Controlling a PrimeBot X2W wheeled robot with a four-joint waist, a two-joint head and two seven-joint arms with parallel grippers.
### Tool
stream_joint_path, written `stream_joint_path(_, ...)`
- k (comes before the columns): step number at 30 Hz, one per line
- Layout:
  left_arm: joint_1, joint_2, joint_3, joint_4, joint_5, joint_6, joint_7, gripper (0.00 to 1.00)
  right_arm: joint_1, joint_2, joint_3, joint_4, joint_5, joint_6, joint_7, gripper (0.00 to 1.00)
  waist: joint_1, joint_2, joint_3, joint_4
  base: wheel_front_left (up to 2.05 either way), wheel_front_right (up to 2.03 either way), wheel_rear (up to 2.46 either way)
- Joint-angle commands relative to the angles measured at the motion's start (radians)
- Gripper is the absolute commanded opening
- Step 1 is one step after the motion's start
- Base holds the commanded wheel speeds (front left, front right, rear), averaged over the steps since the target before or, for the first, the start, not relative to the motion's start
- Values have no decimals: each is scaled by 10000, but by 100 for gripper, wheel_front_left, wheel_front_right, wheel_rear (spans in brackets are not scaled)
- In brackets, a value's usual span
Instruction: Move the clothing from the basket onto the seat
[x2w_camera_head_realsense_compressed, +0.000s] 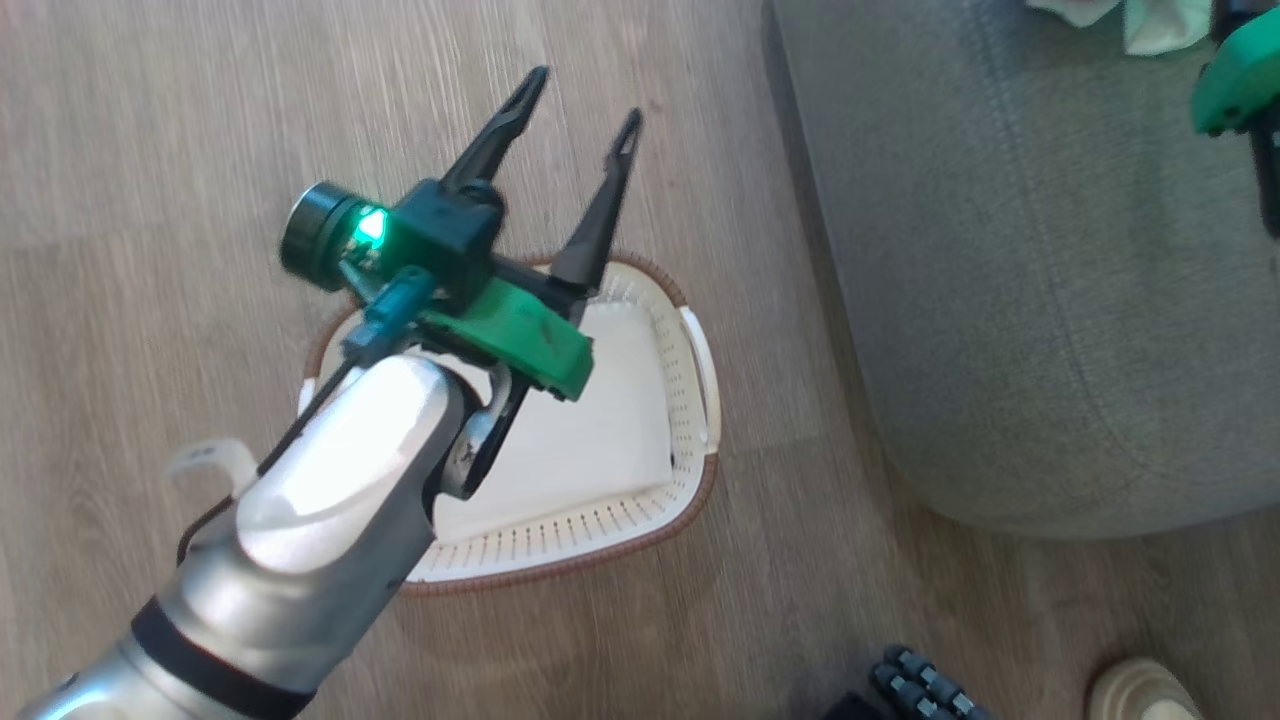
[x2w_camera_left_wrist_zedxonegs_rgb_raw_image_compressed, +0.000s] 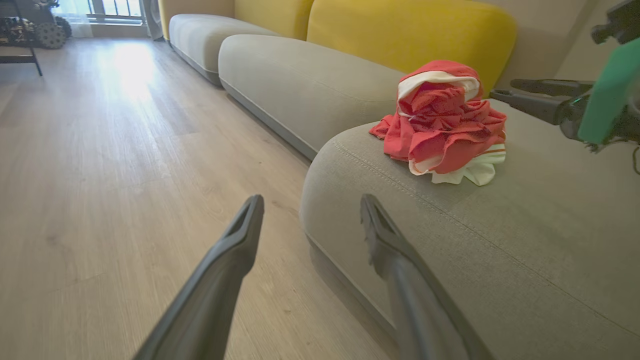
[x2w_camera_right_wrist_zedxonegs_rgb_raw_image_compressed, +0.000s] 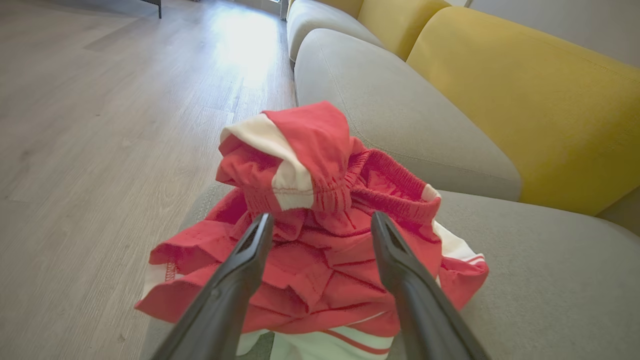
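Left gripper (x2w_camera_head_realsense_compressed: 586, 97) is held spread wide above the basket (x2w_camera_head_realsense_compressed: 560, 530), which is set left of the seat (x2w_camera_head_realsense_compressed: 1050, 300). The clothing (x2w_camera_right_wrist_zedxonegs_rgb_raw_image_compressed: 320, 250) is heaped on the seat near its edge. Right gripper (x2w_camera_right_wrist_zedxonegs_rgb_raw_image_compressed: 321, 221) is seen released, fingers parted just beside the heap.

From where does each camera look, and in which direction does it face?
Head view: on the head, facing down at the floor; basket, seat edge, left forearm and open left tool.
Left wrist view: on the left wrist, facing across the floor to the seat; clothing, right tool at right.
Right wrist view: on the right wrist above the seat, facing the clothing past its open fingers.
Shared: both wrist views show the clothing on the seat.
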Motion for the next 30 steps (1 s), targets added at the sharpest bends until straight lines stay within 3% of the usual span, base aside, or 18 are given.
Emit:
stream_joint_path(1, 48, 261, 486, -274, -127, 153, -106, 100, 215, -232, 251, -495, 219, 69, -89, 100, 0, 0, -354, 3, 0, 0, 0)
stream_joint_path(10, 992, 256, 1302, 38, -854, 528, -519, 100, 946, -211, 888, -1385, 999, 69, -89, 100, 0, 0, -1655, 529, 0, 0, 0)
stream_joint_path(21, 2290, 622, 2460, 561, -1052, 1027, -715, 100, 2152, 848, 759, -2631, 1131, 69, -89, 100, 0, 0, -2923, 1272, 0, 0, 0)
stream_joint_path(30, 4183, 566, 3789, -119, -991, 1056, -727, 100, 4335, 1981, 32, -4688, 716, 69, -89, 100, 0, 0, -3595, 1915, 0, 0, 0)
